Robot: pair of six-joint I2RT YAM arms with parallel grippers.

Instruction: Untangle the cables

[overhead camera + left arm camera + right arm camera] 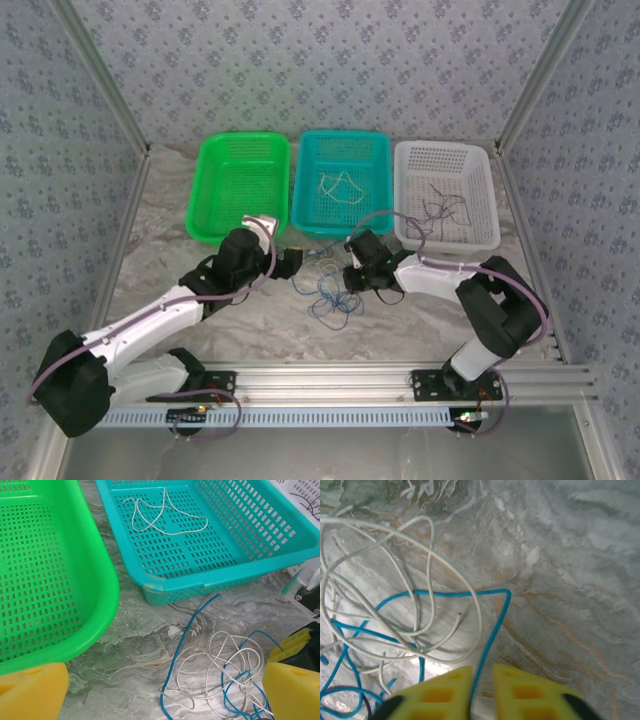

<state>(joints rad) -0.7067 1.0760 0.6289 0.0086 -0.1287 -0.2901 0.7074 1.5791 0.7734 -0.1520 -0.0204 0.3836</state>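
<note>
Right fingers [520, 692] pinch the blue cable [465, 593]; left fingers [32, 692] gape wide apart.

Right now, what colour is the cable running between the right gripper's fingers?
Blue. The cable shows best in the right wrist view.

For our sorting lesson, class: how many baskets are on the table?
3: the green basket far left, the teal basket in the middle, the white basket far right; none looks hidden.
</note>
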